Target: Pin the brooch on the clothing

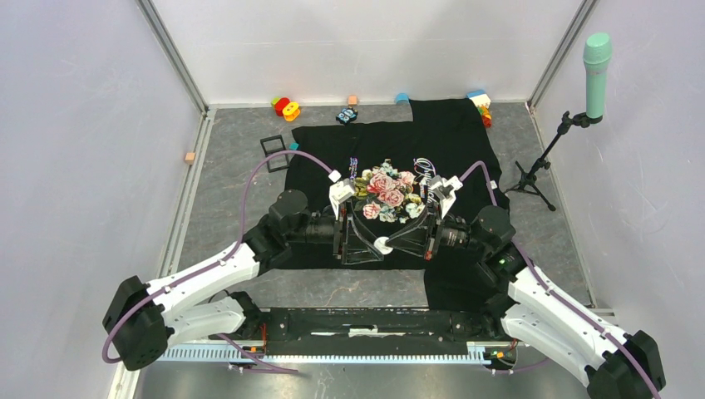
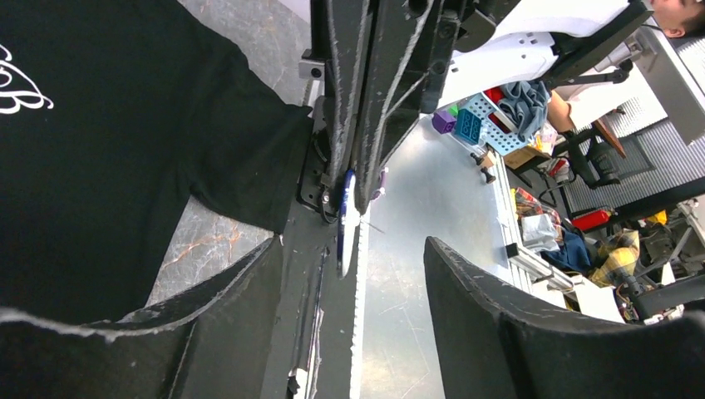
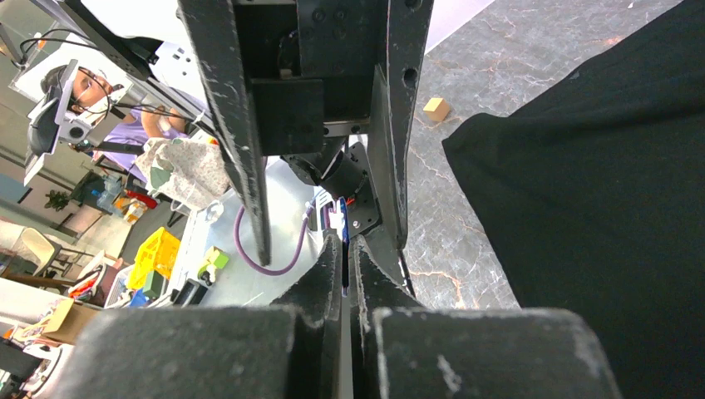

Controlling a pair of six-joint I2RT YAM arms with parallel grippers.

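Right gripper (image 3: 345, 258) clamped shut on brooch (image 3: 342, 218), held edge-on over near hem of shirt (image 1: 465, 141); left gripper (image 2: 353, 243) fingers spread wide either side, clear of brooch.

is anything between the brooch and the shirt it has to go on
Yes, the left gripper's lower finger. The brooch is clamped edge-on in the right gripper, over the near part of the black T-shirt. The left gripper is open, with its fingers on either side of the brooch, one of them beneath it.
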